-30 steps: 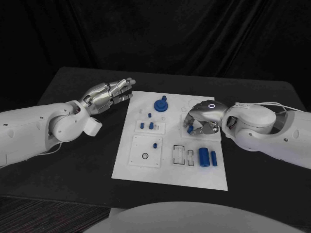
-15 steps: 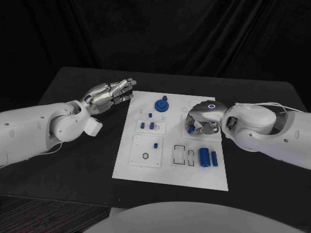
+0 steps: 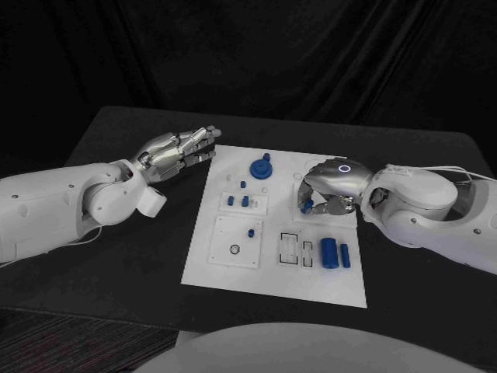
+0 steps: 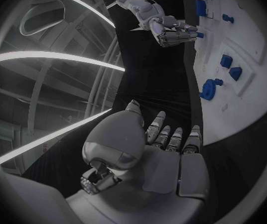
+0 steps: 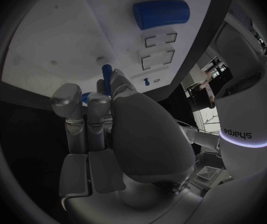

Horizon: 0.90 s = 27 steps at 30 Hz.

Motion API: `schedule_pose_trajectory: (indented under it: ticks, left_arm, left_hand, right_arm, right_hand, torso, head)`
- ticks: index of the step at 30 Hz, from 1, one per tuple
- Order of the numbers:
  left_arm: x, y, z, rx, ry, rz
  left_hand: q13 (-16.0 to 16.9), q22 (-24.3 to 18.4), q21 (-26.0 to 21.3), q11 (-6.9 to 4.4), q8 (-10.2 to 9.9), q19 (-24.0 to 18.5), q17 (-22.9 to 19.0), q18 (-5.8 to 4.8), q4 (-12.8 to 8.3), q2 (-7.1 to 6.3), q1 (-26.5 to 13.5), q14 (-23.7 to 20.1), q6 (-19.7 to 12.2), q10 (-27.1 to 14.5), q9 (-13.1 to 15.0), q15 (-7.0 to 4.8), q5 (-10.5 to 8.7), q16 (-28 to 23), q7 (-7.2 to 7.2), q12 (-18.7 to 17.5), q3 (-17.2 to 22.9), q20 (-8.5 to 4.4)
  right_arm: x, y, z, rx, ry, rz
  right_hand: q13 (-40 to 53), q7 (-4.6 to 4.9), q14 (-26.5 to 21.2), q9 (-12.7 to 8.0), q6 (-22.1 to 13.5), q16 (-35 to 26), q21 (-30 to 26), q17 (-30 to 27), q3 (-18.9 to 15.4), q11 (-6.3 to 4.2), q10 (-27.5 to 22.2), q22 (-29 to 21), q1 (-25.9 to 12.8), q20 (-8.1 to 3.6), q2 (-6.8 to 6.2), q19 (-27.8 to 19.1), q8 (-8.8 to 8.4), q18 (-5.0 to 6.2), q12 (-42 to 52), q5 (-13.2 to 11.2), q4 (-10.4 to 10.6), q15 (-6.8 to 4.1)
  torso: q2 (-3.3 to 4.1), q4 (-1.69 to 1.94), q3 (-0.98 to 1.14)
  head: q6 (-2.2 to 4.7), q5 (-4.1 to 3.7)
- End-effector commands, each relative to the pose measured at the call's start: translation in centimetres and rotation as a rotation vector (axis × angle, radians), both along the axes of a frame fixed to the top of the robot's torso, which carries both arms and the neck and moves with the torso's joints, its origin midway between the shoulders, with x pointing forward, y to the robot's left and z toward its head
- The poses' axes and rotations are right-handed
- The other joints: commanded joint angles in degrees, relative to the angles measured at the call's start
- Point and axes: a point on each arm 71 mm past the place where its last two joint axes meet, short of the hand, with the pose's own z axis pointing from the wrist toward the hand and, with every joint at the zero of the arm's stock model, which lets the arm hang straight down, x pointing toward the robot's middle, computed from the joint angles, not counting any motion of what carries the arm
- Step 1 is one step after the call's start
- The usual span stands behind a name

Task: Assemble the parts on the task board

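The white task board (image 3: 273, 268) lies in the middle of the black table. My right hand (image 3: 329, 186) hovers over the board's right half and pinches a small blue peg (image 3: 308, 207) between thumb and finger; the peg (image 5: 106, 77) points down at the board (image 5: 53, 40). My left hand (image 3: 184, 151) floats beside the board's far left corner, fingers stretched out and holding nothing; the left wrist view shows the same of this hand (image 4: 161, 152). A blue gear-like part (image 3: 260, 168) stands at the board's far side. Two blue cylinders (image 3: 327, 250) lie near its right edge.
Small blue pegs (image 3: 238, 201) stand in an oblong plate on the board's left half, another peg (image 3: 251, 231) in the plate below it. Rectangular slots (image 3: 288, 248) sit left of the cylinders. Black table (image 3: 114, 233) surrounds the board.
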Motion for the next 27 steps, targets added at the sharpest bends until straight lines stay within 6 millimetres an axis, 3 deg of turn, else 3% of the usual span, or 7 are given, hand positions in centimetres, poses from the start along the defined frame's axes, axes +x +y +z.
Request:
schedule_pose_trajectory:
  ticks: [1,8,16,21,27]
  left_arm:
    - [-0.1,-0.2,0.0,-0.014,0.003,-0.006]
    - [0.0,-0.5,0.0,-0.015,0.004,-0.012]
    - [0.3,-1.1,-0.1,-0.019,0.003,-0.026]
    - [0.4,-1.6,-0.1,-0.023,0.000,-0.032]
    - [0.5,-1.9,-0.1,-0.024,-0.003,-0.034]
  left_hand:
    - [0.0,0.1,0.2,0.29,0.4,0.0,-0.1,0.61,0.0,0.06,0.8,0.0,0.4,0.0,0.0,0.40,0.40,-0.2,0.09,0.3,0.4,0.57]
    - [0.1,0.2,0.2,0.29,0.4,0.0,-0.1,0.62,0.0,0.12,0.9,0.0,0.5,0.1,0.0,0.56,0.49,-0.2,0.10,0.3,0.5,0.61]
    - [0.0,0.2,0.2,0.33,0.4,0.0,-0.1,0.62,0.0,0.23,0.9,0.0,0.2,0.0,0.0,0.67,0.57,-0.2,0.11,0.3,0.7,0.65]
    - [0.0,0.1,0.2,0.34,0.4,0.0,-0.1,0.61,0.0,0.25,1.0,0.0,0.2,0.0,0.0,0.69,0.59,-0.2,0.12,0.3,0.7,0.66]
    - [0.0,0.1,0.2,0.36,0.4,0.0,-0.1,0.61,0.0,0.27,1.0,0.0,0.2,0.0,0.0,0.72,0.64,-0.2,0.14,0.3,0.8,0.69]
  right_arm:
    - [-0.4,0.8,1.9,0.053,-0.061,0.026]
    - [-1.9,3.5,3.6,0.041,-0.056,0.110]
    - [-3.7,9.0,2.7,-0.025,0.014,0.252]
    - [-4.2,11.3,1.6,-0.040,0.042,0.304]
    - [-4.6,13.5,-0.1,-0.034,0.073,0.343]
  right_hand:
    - [0.6,-0.04,0.1,-0.2,-0.4,-0.2,0.3,0.1,0.3,-3.07,3.5,7.0,0.2,-0.52,0.53,0.0,-0.30,-0.10,0.1,-0.3,-0.1,-0.40]
    - [0.5,0.01,0.0,-0.4,-0.9,-0.8,-0.2,-0.5,0.3,-3.08,3.9,6.9,0.0,-0.59,0.56,-0.1,-0.91,-0.05,-0.2,-0.5,0.2,-0.43]
    - [0.4,-0.01,0.4,-0.7,-0.8,-0.8,0.1,-0.1,0.5,-3.10,4.1,6.9,0.1,-0.68,0.45,0.0,-1.33,-0.10,-0.8,0.8,0.3,-0.48]
    - [0.3,0.05,0.6,-0.8,-0.5,-0.7,0.2,0.2,0.7,-3.10,4.3,7.0,0.3,-0.72,0.26,0.1,-1.53,-0.13,-1.2,2.0,0.1,-0.50]
    - [0.2,0.15,1.2,-1.0,-0.6,0.8,1.7,2.2,0.8,-3.02,4.4,7.3,0.5,-0.74,-0.02,0.5,-1.86,-0.35,-1.6,2.7,-0.2,-0.49]
  torso:
    - [0.00,-0.17,-0.01]
    - [0.04,0.07,-0.06]
    - [-0.02,0.10,-0.15]
    - [-0.11,0.18,-0.14]
    - [0.03,0.08,0.01]
  head:
    - [-0.01,0.39]
    - [-0.01,0.25]
    - [-0.01,0.23]
    - [-0.01,1.21]
    - [-0.01,3.48]
